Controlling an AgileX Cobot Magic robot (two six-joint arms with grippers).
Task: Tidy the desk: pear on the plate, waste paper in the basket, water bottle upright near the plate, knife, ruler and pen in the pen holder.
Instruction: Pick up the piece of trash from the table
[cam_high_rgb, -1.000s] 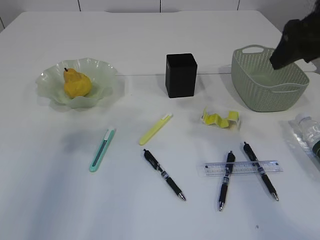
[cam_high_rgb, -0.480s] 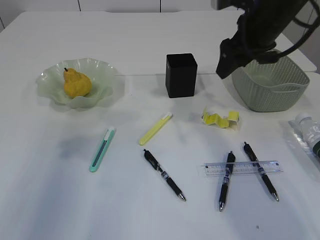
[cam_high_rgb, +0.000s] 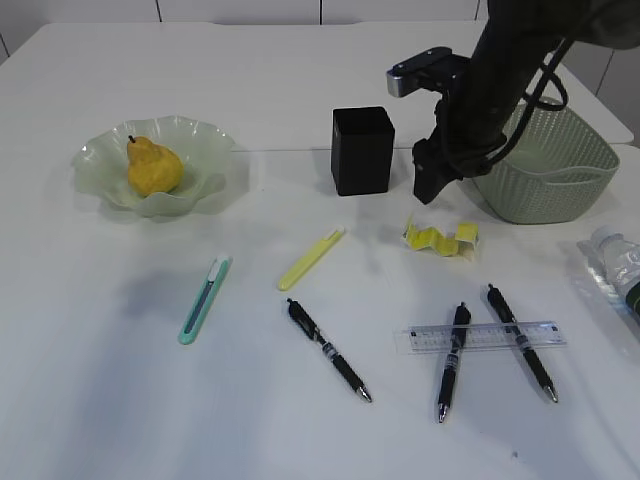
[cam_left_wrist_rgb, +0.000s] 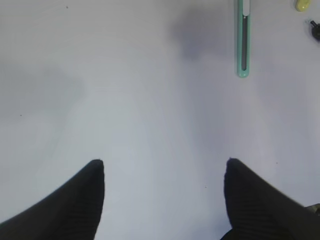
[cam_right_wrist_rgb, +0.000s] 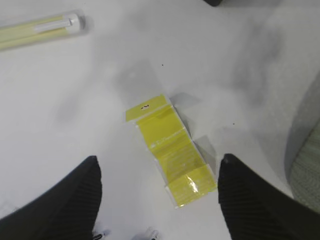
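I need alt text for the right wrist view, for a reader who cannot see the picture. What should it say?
The open right gripper hangs above a folded strip of yellow waste paper lying on the white table, its two dark fingers on either side of the paper. A yellow utility knife lies at the upper left, and the green basket shows at the right edge.

setting: office-style desk staged as a robot test bench. evidence: plain white counter (cam_high_rgb: 120, 420) against pale wall panels; stationery laid out on it, namely pens (cam_high_rgb: 329, 349), a clear ruler (cam_high_rgb: 485, 336), a black pen holder (cam_high_rgb: 362, 150); a woven basket (cam_high_rgb: 545, 160); a black robot arm (cam_high_rgb: 490, 90) reaching over.
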